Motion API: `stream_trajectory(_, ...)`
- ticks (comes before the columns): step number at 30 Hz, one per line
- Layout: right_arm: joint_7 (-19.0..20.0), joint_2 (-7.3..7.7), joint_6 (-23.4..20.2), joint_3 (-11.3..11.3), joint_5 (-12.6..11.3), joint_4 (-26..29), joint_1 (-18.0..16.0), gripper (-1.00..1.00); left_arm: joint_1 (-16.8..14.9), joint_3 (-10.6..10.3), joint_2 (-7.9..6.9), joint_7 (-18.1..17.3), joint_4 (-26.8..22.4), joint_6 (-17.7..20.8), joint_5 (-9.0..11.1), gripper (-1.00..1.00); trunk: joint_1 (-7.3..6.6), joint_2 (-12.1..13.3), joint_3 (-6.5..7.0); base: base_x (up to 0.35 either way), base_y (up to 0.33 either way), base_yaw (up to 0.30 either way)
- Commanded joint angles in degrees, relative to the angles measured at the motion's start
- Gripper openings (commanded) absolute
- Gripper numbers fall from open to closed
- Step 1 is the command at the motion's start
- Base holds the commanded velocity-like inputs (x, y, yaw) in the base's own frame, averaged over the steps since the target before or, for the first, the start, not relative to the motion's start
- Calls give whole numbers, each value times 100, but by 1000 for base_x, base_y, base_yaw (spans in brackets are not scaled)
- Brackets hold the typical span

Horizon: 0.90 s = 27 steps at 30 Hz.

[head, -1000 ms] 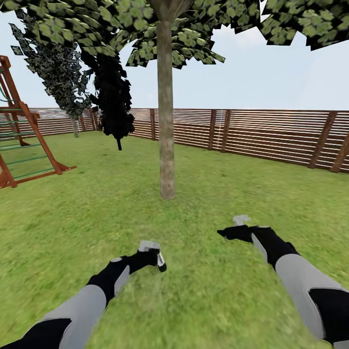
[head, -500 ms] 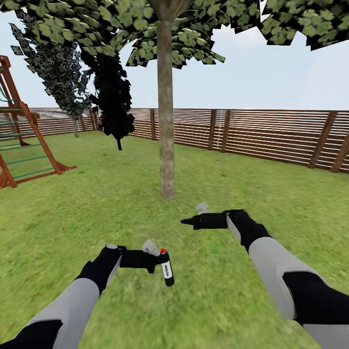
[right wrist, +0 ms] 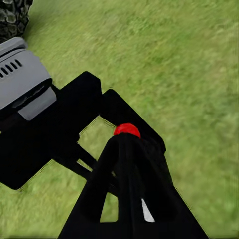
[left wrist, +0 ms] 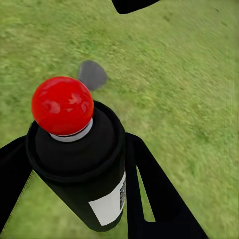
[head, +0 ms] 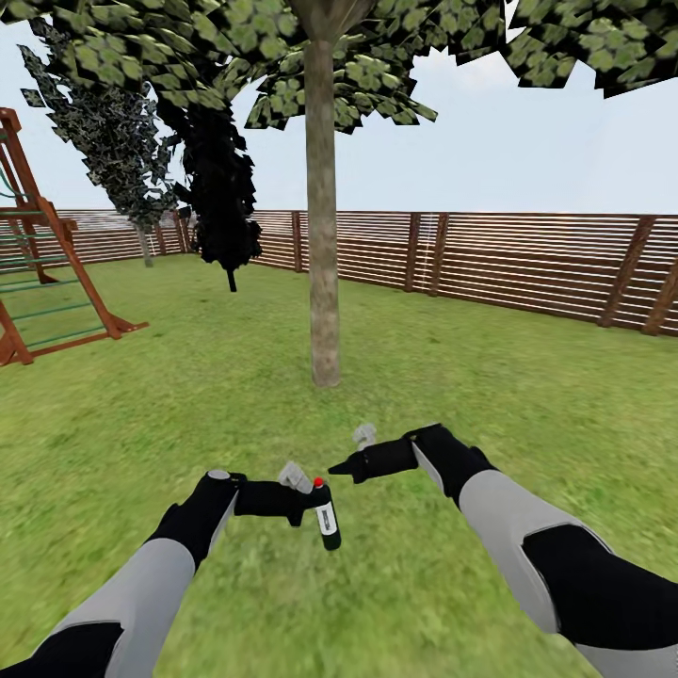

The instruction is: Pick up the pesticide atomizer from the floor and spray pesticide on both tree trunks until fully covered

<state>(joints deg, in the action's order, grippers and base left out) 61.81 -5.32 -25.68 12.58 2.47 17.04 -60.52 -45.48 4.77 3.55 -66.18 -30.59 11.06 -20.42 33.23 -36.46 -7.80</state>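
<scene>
From the head view, the left gripper (head: 306, 508) clamps the pesticide atomizer (head: 325, 513), held above open lawn (head: 188, 395) with its red tip up. The right gripper (head: 341, 466) points at it from just beside; whether its fingers are parted cannot be told. A tree trunk (head: 323, 235) stands ahead, a fence (head: 527, 264) behind, a playset (head: 38, 282) at far left.

In the left wrist view, black fingers (left wrist: 159, 199) flank the atomizer (left wrist: 82, 159).

In the right wrist view, the right gripper (right wrist: 124, 199) overlaps the left gripper (right wrist: 74, 124) and the red tip (right wrist: 127, 130).
</scene>
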Motion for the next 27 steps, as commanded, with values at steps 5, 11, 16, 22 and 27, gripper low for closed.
stream_trajectory(5,15,-58,-34,-10,25,-49,-4,-100,-4,43,88,-44,-58,69,-41,-100,2,-9,-10,0,0,0)
stream_trajectory(11,8,-65,-33,-9,25,-52,-4,-100,-3,50,101,-44,-60,71,-41,-100,2,-9,-10,0,0,0)
stream_trajectory(16,-2,-66,-35,-9,25,-52,-4,-100,-5,44,122,-37,-61,79,-41,-100,2,-9,-10,0,0,0)
stream_trajectory(22,-3,-86,-34,-9,25,-52,3,-100,-5,44,127,-35,-61,80,-41,-100,2,-9,-10,0,0,0)
stream_trajectory(27,-307,-52,-45,-29,30,-21,-1,-100,-4,50,123,-35,-56,73,-41,-100,2,-9,-10,0,0,0)
